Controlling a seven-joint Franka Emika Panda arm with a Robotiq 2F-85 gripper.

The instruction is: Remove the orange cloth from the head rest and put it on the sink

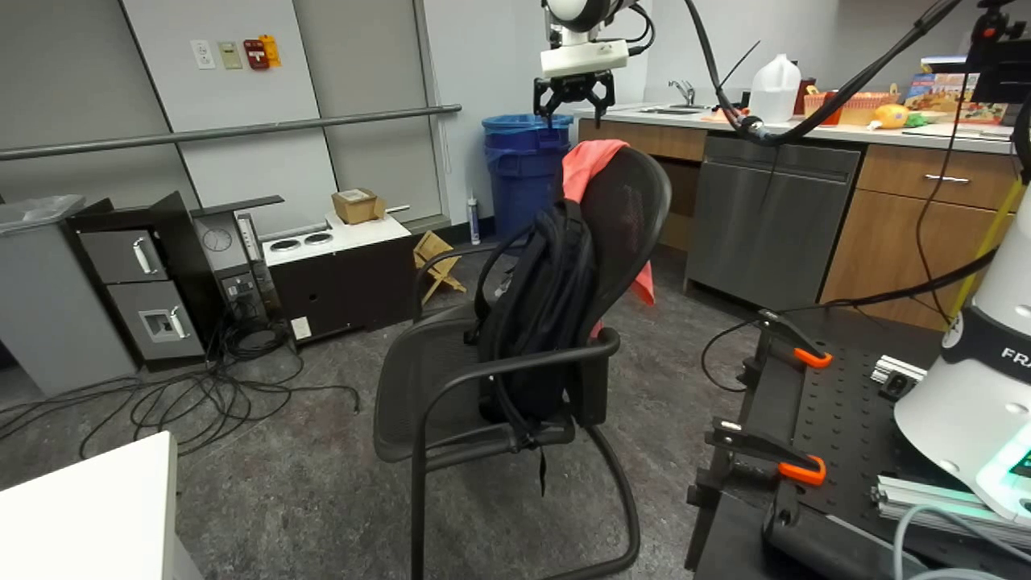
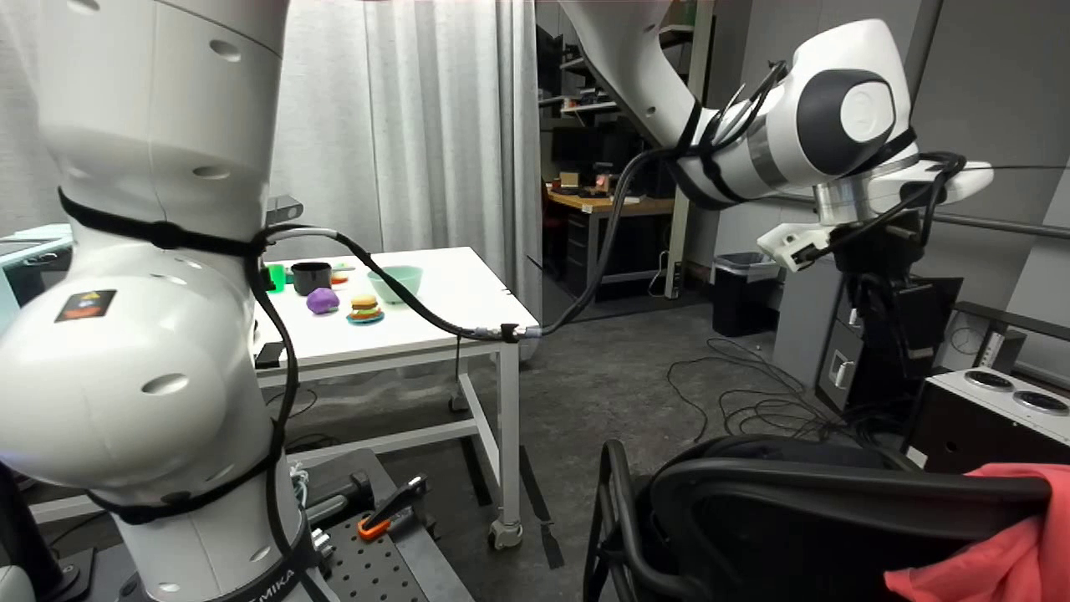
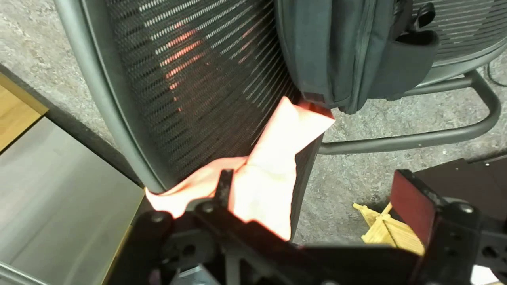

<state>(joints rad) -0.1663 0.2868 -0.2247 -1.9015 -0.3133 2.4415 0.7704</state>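
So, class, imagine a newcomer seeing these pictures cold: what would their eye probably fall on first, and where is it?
Most likely the coral-orange cloth, a bright patch draped over the top of the black mesh office chair. Next might come the open black pincer hanging over that chair, and the black backpack sitting in it. In an exterior view, the big white Franka arm looms at the left.

Open air is lying between spread gripper and cloth on chair backrest, height hard to judge. Backpack is blocking backrest's front. Floor is showing between backrest and dishwasher. Black cable is sagging before counter.
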